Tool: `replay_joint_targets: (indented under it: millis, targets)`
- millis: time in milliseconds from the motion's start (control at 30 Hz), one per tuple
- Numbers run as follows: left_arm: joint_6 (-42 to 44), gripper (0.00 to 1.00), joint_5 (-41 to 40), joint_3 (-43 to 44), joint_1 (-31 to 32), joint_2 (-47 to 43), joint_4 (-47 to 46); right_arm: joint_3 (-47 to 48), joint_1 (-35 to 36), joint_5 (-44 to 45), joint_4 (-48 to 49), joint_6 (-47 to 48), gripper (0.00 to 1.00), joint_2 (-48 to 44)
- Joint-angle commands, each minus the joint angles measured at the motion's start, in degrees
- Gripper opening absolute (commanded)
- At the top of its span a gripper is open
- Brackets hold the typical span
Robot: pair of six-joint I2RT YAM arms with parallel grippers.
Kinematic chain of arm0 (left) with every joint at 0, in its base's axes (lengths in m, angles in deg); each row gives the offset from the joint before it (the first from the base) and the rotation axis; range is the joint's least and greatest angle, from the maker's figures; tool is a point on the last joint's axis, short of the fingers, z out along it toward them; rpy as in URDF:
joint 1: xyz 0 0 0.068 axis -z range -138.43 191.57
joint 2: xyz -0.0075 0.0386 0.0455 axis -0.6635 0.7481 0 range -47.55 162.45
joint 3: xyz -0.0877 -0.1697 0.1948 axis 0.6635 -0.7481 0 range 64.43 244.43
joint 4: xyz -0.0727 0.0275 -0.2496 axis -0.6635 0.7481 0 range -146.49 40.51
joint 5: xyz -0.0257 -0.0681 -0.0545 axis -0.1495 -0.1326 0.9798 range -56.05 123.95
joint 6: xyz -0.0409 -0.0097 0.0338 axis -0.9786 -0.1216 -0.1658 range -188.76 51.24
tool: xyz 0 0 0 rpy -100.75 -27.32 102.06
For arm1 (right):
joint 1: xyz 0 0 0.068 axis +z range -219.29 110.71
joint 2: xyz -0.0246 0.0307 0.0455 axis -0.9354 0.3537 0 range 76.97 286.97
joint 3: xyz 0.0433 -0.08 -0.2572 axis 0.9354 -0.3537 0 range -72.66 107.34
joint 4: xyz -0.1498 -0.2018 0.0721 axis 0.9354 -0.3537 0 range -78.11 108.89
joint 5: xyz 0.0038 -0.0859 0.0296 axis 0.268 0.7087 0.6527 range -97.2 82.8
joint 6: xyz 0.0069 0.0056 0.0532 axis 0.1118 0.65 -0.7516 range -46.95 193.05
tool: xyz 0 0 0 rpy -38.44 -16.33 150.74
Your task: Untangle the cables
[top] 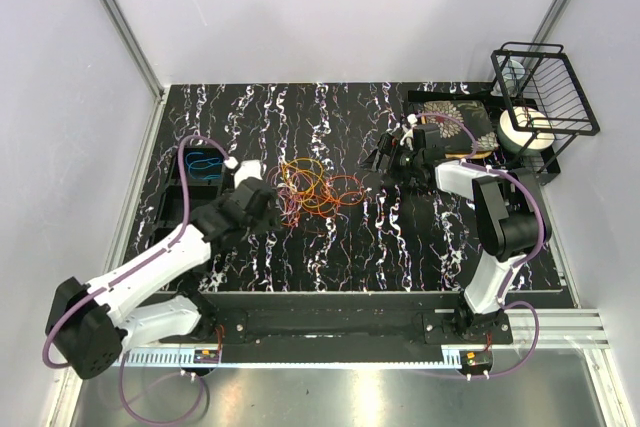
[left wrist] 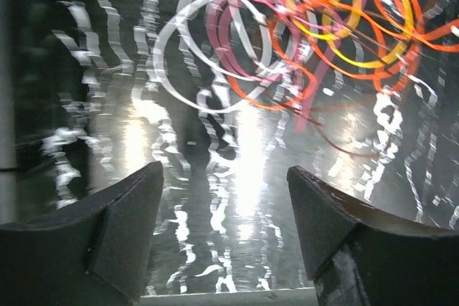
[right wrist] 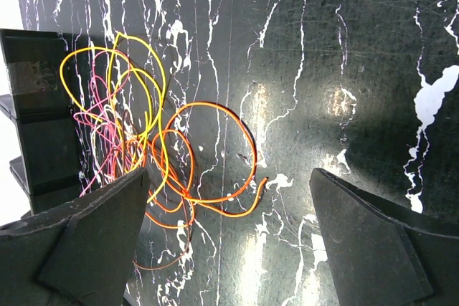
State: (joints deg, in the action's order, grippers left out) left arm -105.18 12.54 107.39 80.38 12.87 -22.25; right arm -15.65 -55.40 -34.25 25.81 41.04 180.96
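The cables (top: pixel 312 187) lie as one tangle of orange, red, yellow and pale violet loops on the black marbled table, between my two grippers. My left gripper (top: pixel 270 199) is open and empty, just left of the tangle. In the left wrist view the gripper (left wrist: pixel 224 170) is short of a pale violet loop (left wrist: pixel 208 51), with red, orange and yellow loops (left wrist: pixel 351 34) beyond. My right gripper (top: pixel 376 160) is open and empty, right of the tangle. In the right wrist view the gripper (right wrist: pixel 229 171) is over an orange loop's free end (right wrist: pixel 247 188). A blue cable (top: pixel 203 163) lies coiled apart at the left.
The blue cable sits in a black tray (top: pixel 172 192) by the left wall. A black wire rack (top: pixel 548 87), a white roll (top: pixel 525 130) and a patterned box (top: pixel 458 119) stand at the back right, close behind the right arm.
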Motion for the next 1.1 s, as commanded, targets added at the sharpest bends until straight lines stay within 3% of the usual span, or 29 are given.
replay_joint_targets:
  millis: [0, 200, 500, 767, 967, 1067]
  targets:
    - [-2.69, 0.72, 1.19, -0.42, 3.02, 2.23, -10.68, 2.49, 0.44, 0.33, -0.50, -0.16, 1.00, 0.87]
    - [-3.30, 0.66, 1.72, 0.37, 4.26, 8.56, -17.00, 2.66, 0.35, 0.07, -0.50, -0.25, 1.00, 1.31]
    - [-4.53, 0.53, 1.46, 3.18, 4.35, 18.23, -19.03, 2.75, 0.35, -0.29, -0.33, -0.33, 1.00, 1.40]
    - [-4.80, 0.41, 1.28, 3.62, 4.26, 20.26, -19.74, 3.01, 0.35, -0.64, -0.24, -0.51, 1.00, 1.66]
    - [-5.41, 0.25, 1.37, 3.62, 4.26, 20.96, -19.47, 3.02, 0.35, -0.81, -0.15, -0.51, 1.00, 1.92]
    - [-5.68, 0.23, 1.37, 3.71, 4.43, 20.88, -19.21, 3.10, 0.35, -0.90, -0.24, -0.51, 1.00, 2.01]
